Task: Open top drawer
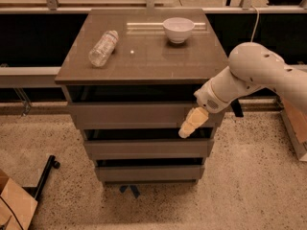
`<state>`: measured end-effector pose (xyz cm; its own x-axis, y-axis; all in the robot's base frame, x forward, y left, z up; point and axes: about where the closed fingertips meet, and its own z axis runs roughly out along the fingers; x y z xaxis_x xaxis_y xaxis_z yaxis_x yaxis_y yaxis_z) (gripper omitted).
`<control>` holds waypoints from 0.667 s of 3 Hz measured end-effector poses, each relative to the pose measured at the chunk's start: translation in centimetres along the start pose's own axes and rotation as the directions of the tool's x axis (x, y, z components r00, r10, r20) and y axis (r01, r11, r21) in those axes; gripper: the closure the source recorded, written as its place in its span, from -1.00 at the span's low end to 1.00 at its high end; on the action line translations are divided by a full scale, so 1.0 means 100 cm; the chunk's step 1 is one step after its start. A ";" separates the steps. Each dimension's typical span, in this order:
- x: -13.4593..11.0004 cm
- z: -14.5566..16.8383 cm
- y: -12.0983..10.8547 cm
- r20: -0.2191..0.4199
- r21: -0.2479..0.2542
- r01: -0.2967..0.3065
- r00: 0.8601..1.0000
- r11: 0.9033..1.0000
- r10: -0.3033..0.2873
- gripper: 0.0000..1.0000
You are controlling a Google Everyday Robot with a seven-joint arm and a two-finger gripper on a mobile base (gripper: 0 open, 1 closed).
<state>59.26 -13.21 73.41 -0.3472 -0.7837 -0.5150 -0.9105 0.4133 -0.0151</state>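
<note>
The top drawer (129, 115) is the widest grey-brown flat front panel, just under the cabinet top (144, 61), with a dark gap above it. Two narrower drawer fronts sit below it. My gripper (191, 124) hangs from the white arm (249, 78) in front of the right end of the top drawer's front panel, its cream fingers pointing down and to the left, reaching the panel's lower edge.
A clear plastic bottle (102, 48) lies on the cabinet top at the left. A white bowl (178, 29) stands at the back right. A cardboard box (14, 207) is on the floor at lower left. A black leg with a wheel (47, 172) lies nearby.
</note>
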 end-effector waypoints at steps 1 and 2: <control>0.004 0.002 0.001 -0.014 0.007 -0.017 1.000 1.000 0.017 -1.00; 0.001 0.004 0.000 0.029 0.065 -0.041 0.999 0.997 0.039 -1.00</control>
<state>59.33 -13.14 72.97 -0.3759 -0.7533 -0.5396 -0.8791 0.4741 -0.0494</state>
